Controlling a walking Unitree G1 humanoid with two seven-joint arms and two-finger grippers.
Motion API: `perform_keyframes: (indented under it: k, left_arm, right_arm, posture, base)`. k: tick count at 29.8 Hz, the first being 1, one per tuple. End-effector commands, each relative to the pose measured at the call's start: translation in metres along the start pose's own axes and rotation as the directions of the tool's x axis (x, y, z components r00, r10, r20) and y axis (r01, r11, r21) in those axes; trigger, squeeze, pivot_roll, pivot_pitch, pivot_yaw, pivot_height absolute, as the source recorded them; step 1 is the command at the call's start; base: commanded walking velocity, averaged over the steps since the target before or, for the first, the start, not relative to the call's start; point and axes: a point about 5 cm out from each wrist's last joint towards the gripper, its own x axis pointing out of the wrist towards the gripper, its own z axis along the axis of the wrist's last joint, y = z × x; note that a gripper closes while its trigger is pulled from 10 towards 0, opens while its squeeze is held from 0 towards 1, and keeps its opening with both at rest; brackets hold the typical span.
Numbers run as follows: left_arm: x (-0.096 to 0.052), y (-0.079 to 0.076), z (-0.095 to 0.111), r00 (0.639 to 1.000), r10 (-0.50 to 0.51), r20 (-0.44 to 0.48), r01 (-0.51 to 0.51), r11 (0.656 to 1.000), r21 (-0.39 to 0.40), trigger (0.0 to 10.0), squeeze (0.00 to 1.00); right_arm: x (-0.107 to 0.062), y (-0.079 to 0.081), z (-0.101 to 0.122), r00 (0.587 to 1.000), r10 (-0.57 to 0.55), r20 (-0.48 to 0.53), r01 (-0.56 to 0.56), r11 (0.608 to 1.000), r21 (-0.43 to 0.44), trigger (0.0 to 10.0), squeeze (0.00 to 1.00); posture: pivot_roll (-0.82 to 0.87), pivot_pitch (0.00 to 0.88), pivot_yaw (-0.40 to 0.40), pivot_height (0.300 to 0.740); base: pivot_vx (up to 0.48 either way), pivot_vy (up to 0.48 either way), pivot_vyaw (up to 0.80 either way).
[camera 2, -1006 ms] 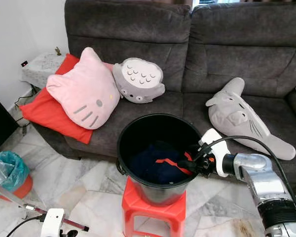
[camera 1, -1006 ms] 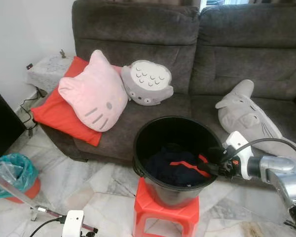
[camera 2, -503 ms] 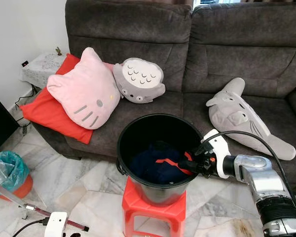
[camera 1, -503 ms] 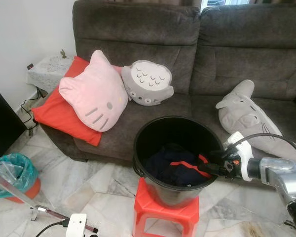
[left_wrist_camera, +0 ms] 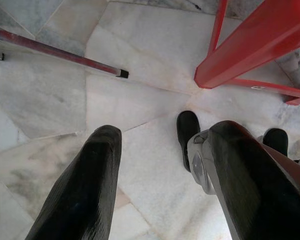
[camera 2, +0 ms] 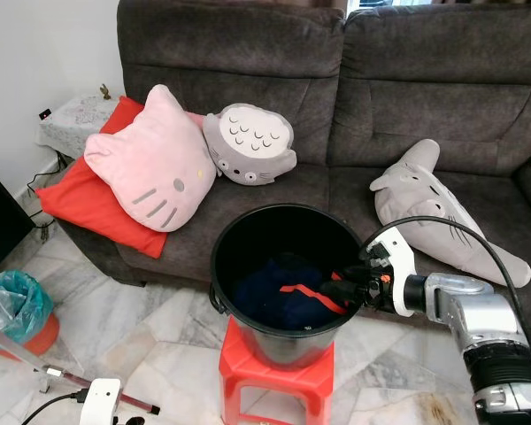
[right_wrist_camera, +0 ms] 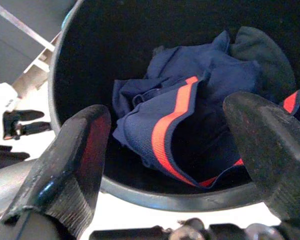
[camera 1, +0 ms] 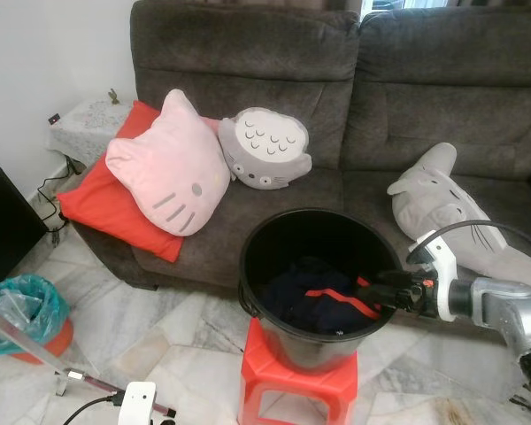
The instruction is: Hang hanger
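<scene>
Right gripper (camera 1: pixel 372 289) at the near-right rim of the black bucket (camera 1: pixel 252 266), fingertips reaching just over the edge into its mouth. Fingers (right_wrist_camera: pixel 75 155) spread wide in the right wrist view, nothing between them, framing the clothing below. Dark navy garment (right_wrist_camera: pixel 190 100) with an orange stripe crumpled at the bucket's bottom, well below the fingertips. Cannot tell whether any hanger lies among the folds.

Bucket standing upright on a red plastic stool (camera 1: pixel 296 390) on pale marble floor (camera 1: pixel 186 328). Silver right arm (camera 1: pixel 504 305) reaching in from the robot's right, a black cable looping over its wrist.

Left gripper (left_wrist_camera: pixel 160 165) hanging low above the floor tiles, fingers apart and holding nothing, beside a leg of the stool. Thin dark red rod (left_wrist_camera: pixel 55 50) lying on the floor nearby.

Behind the bucket, a dark grey sofa (camera 1: pixel 425 97) carrying a pink cat-face cushion (camera 1: pixel 168 168) leaning on a red cushion (camera 1: pixel 97 208), a round grey plush (camera 1: pixel 264 149) touching the pink one, and a grey shark plush (camera 1: pixel 451 208) on the right seat. Teal-lined bin (camera 1: pixel 22 314) on the floor at far left.
</scene>
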Motion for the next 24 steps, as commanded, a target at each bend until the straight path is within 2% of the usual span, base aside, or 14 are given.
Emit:
perform_keyframes:
  k: [1, 3, 4, 6, 9, 17, 24]
  left_arm:
    - [0.000, 0.002, -0.001, 1.000, 0.005, -0.019, -0.005, 1.000, 0.017, 10.0, 0.00]
    - [0.000, 0.002, -0.001, 1.000, 0.005, -0.019, -0.005, 1.000, 0.017, 10.0, 0.00]
    - [0.000, 0.002, -0.001, 1.000, 0.005, -0.019, -0.005, 1.000, 0.017, 10.0, 0.00]
    - [-0.001, 0.003, -0.003, 1.000, 0.006, -0.022, -0.006, 1.000, 0.017, 10.0, 0.00]
    - [0.000, 0.002, -0.001, 1.000, 0.007, -0.021, -0.007, 1.000, 0.017, 10.0, 0.00]
    - [0.000, 0.002, 0.000, 1.000, 0.010, -0.022, -0.009, 1.000, 0.014, 10.0, 0.00]
    - [0.000, 0.003, -0.002, 1.000, 0.011, -0.027, -0.011, 1.000, 0.015, 10.0, 0.00]
  right_arm:
    - [-0.003, 0.002, 0.011, 1.000, 0.026, 0.007, -0.025, 1.000, -0.014, 10.0, 0.00]
    - [-0.004, 0.000, 0.012, 1.000, 0.024, -0.001, -0.024, 1.000, -0.012, 10.0, 0.00]
    - [-0.004, 0.000, 0.011, 1.000, 0.022, -0.020, -0.023, 0.999, -0.047, 10.0, 0.00]
    - [-0.004, 0.007, 0.006, 0.993, 0.102, -0.066, -0.110, 0.987, -0.121, 10.0, 0.00]
    - [-0.002, 0.010, 0.001, 0.984, 0.129, -0.126, -0.146, 0.980, -0.138, 10.0, 0.00]
    - [0.003, 0.011, -0.006, 0.974, 0.157, -0.166, -0.174, 0.980, -0.097, 10.0, 0.00]
    - [-0.001, 0.003, -0.013, 0.973, 0.086, -0.216, -0.104, 0.992, -0.074, 10.0, 0.00]
  posture:
    - [-0.09, 0.000, 0.067, 0.740]
    - [-0.09, 0.000, 0.067, 0.740]
    - [-0.09, 0.000, 0.068, 0.740]
    - [-0.09, 0.000, 0.068, 0.740]
    - [-0.08, 0.000, 0.068, 0.740]
    - [-0.08, 0.006, 0.069, 0.740]
    - [-0.08, 0.013, 0.071, 0.740]
  base:
    - [0.000, 0.000, 0.00]
    - [0.000, 0.000, 0.00]
    - [0.000, 0.000, 0.00]
    - [0.000, 0.000, 0.00]
    - [0.000, 0.000, 0.00]
    - [0.000, 0.000, 0.00]
    - [0.000, 0.000, 0.00]
